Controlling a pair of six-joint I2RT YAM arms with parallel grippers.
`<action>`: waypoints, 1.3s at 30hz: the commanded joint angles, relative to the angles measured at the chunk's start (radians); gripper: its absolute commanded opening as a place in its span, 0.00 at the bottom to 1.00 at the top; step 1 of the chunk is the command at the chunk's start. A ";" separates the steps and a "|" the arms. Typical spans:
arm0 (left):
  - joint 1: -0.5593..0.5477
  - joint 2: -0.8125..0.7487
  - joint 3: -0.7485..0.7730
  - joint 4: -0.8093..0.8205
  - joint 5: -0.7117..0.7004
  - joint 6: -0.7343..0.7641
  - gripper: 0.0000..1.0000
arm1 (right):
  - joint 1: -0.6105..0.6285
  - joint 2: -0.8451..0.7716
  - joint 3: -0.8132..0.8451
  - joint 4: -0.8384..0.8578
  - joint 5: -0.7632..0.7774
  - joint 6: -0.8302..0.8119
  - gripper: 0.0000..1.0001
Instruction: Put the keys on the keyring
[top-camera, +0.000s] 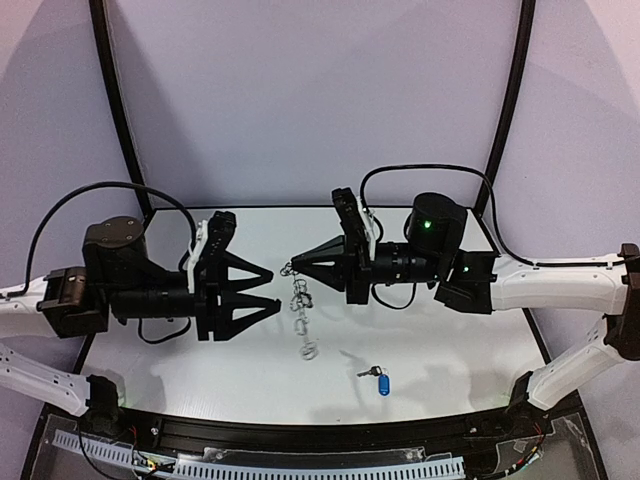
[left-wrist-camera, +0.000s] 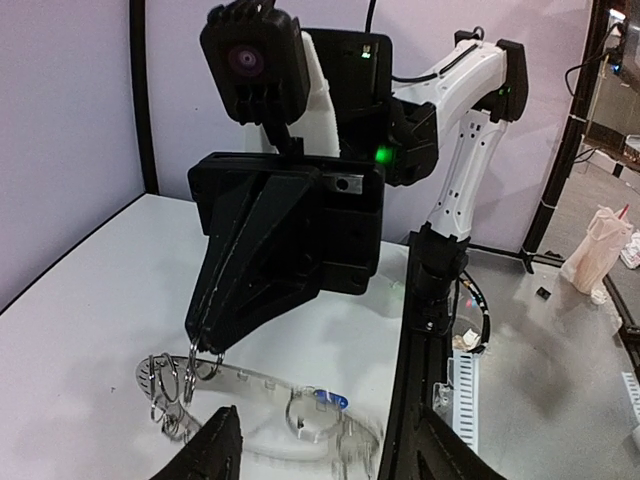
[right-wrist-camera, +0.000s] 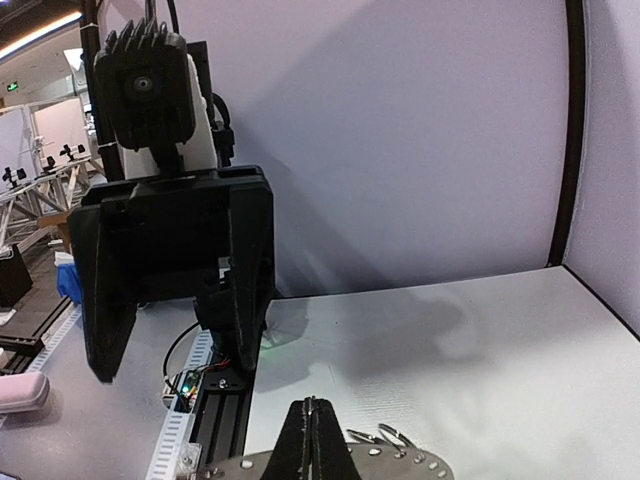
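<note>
Top external view shows what the right wrist view misses: the blue-tagged key (top-camera: 377, 378) on the tabletop (top-camera: 450, 340), right of the keyring (top-camera: 303, 322). Its length runs from the right jaws, clamped on it, toward the bases. Left jaws stand part-open, empty.

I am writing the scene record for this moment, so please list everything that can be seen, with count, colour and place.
keyring: one, silvery-grey with thin wire loops, middle of the table, held by the right pincer
key with blue tag: one, silver with a blue oval tag, lying on the table's near side, right of the keyring
table: one, white, under both arms
frame poles: two, black, at the back corners
left pincer: one, black, open and empty, left of the keyring
right pincer: one, black, shut on a wire loop of the keyring
</note>
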 joint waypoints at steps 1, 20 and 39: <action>0.000 0.034 0.007 0.095 -0.026 -0.019 0.55 | -0.004 0.002 0.036 0.033 -0.002 0.026 0.00; 0.045 0.030 -0.054 0.180 -0.041 -0.098 0.35 | -0.002 -0.023 0.002 0.093 -0.044 0.052 0.00; 0.049 0.019 -0.116 0.265 0.016 -0.134 0.27 | -0.003 -0.014 -0.011 0.160 -0.058 0.098 0.00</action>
